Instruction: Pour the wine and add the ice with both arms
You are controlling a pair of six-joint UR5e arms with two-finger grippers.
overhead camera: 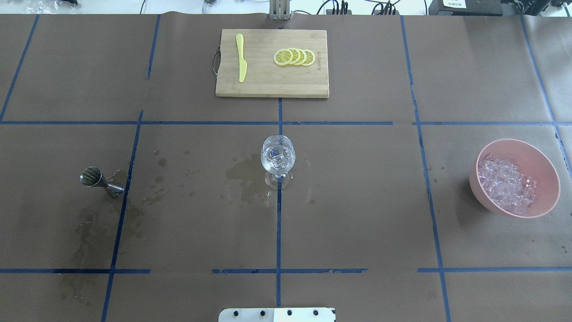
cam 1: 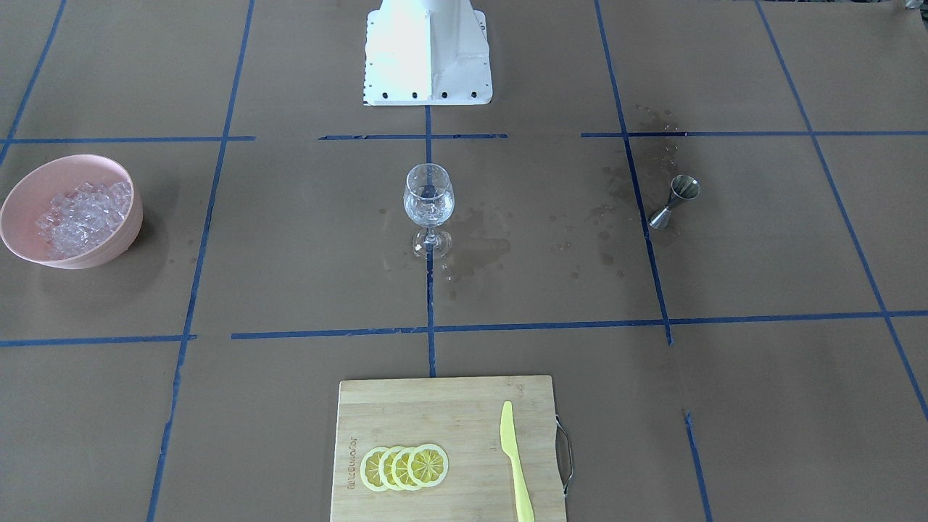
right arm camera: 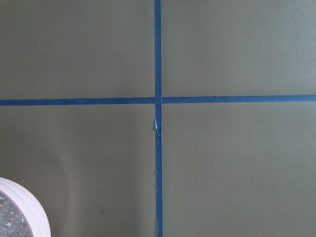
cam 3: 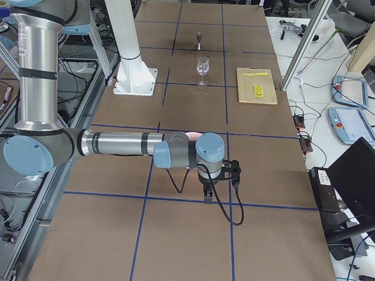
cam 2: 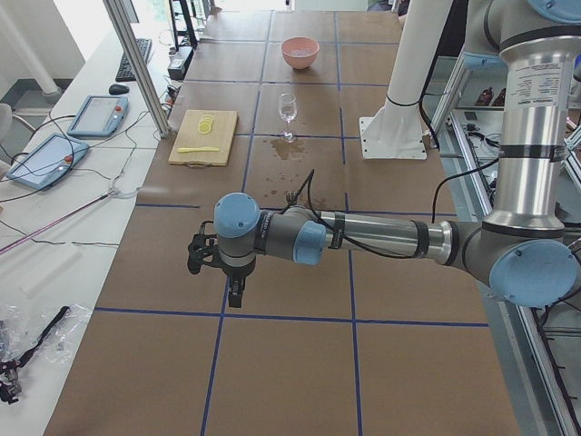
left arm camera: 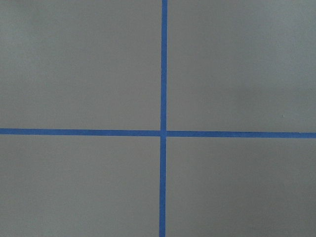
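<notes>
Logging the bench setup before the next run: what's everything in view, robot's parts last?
Wine glass: one, clear, table centre, ice-like cubes inside.
Bowl: one, pink, robot's right side.
Ice: a heap, clear, in the bowl.
Measuring cup: one, metal, robot's left side.
Cutting board: one, wooden, far edge.
Lemon slices: four, yellow, overlapping on the board.
Knife: one, yellow, on the board.
Wet stains: several, dark, between wine glass and measuring cup.
Base: one, white, robot's edge.
Left arm and right arm: silver-grey, blue joints, over the table's ends.
Left gripper and right gripper: black, pointing down; open or shut unclear.
</notes>
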